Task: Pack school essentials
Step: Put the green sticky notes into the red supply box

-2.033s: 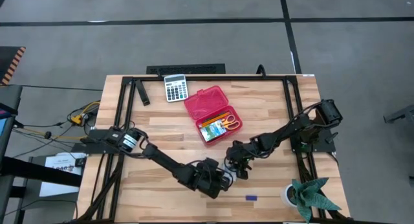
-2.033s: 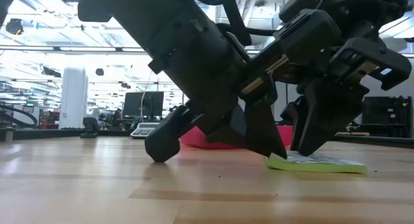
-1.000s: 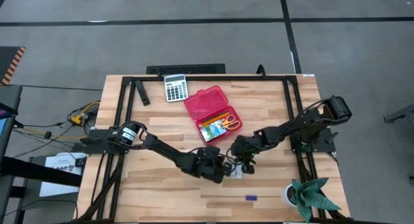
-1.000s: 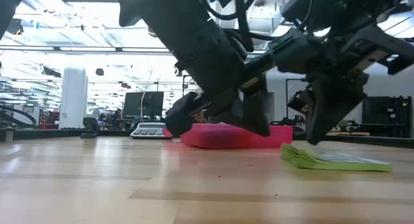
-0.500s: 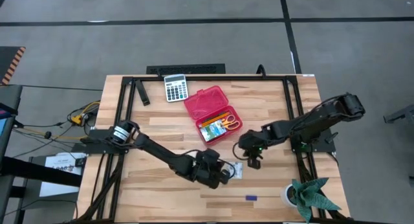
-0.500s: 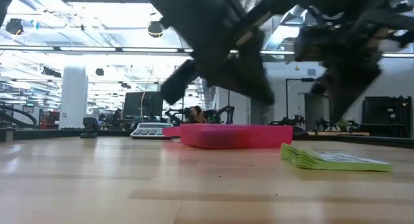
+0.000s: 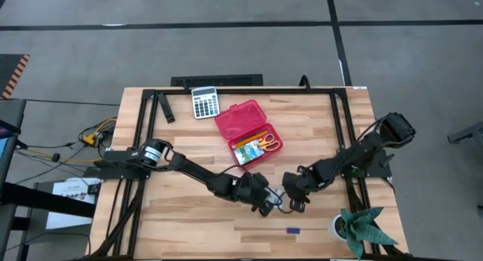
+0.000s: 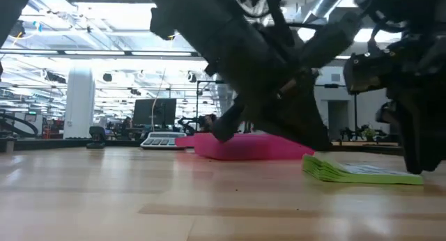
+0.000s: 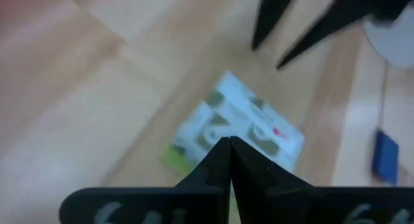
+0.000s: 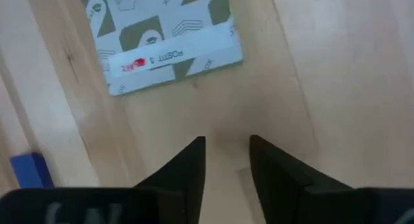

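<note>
Where tools meet, packet between

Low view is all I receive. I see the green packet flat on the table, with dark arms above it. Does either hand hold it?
Observer: No. The right hand is open, and the packet lies flat on the wood ahead of its fingertips, apart from them.
Operator: And the left hand?
Observer: The left hand is shut on nothing, fingers pressed together and pointing at the packet.
Operator: Is anything else loose nearby?
Observer: Yes. A small blue piece lies alone on the wood, on the side of the packet away from the red case.
</note>
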### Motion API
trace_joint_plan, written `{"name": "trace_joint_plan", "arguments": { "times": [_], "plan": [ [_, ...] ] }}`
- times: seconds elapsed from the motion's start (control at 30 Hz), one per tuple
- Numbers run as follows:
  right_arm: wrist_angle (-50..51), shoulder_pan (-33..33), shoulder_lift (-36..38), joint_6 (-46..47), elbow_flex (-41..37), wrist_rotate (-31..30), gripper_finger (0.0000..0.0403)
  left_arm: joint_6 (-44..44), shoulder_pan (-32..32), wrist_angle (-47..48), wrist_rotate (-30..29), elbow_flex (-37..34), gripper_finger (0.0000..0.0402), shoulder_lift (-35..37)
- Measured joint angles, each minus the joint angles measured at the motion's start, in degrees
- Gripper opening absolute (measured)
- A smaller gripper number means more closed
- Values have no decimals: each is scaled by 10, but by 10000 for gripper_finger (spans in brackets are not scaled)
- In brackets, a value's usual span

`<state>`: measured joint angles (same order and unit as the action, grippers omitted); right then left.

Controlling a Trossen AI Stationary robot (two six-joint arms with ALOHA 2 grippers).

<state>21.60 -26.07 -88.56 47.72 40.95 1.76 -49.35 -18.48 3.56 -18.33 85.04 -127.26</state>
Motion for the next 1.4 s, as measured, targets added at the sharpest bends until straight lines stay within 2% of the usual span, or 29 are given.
{"name": "trace_joint_plan", "arguments": {
  "times": [0.13,0.3,0.53,0.77,0.9,1.2,1.4],
  "plan": [
    [-10,-27,0,49,0,-30,160,-3,-1,21,32,0,0,-9],
    [-48,-39,0,83,0,-31,170,-19,-5,59,35,3,0,-19],
    [-133,-38,-34,125,0,-31,191,-38,-16,43,38,4,0,-38],
    [-205,-38,-74,226,-15,-25,212,-48,-17,42,36,4,0,-39],
    [-253,-29,-80,200,-18,-20,210,-50,-17,37,29,3,0,-39],
    [-345,14,-104,171,-19,0,177,-49,-16,24,24,1,0,-40],
    [-344,29,-104,105,-19,0,195,-49,-16,22,22,1,0,-40]
  ]
}}
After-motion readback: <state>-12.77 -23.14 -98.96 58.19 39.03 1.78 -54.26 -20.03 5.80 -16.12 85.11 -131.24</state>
